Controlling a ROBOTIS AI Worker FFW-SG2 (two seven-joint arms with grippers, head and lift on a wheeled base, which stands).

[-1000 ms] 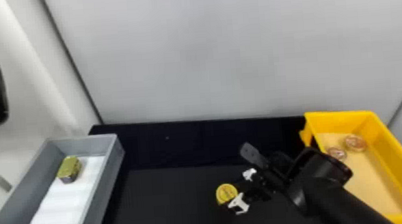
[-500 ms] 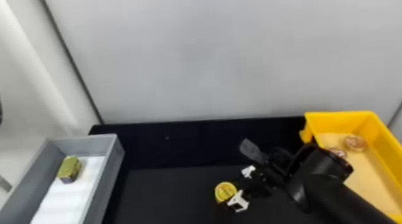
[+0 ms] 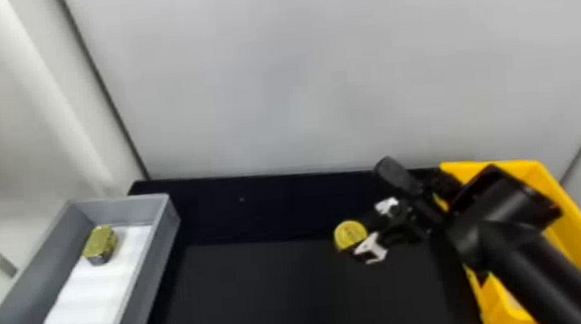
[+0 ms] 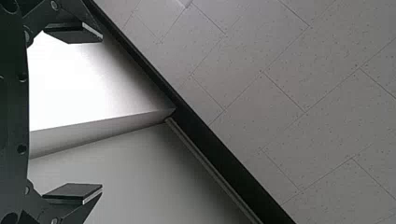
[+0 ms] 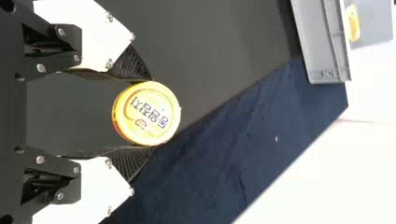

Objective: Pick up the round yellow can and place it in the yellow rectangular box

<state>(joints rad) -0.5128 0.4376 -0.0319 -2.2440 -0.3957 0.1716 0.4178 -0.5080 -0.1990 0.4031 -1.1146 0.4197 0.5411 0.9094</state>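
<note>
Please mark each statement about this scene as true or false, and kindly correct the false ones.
1. The can is between the fingers of the right pincer. True.
2. The yellow box stands on the robot's right. True.
3. The can lies inside the yellow box. False: the right pincer holds it outside.
4. The green block is in the grey box. True.
5. The left pincer is closed. False: the left pincer is open, its fingers wide apart.
</note>
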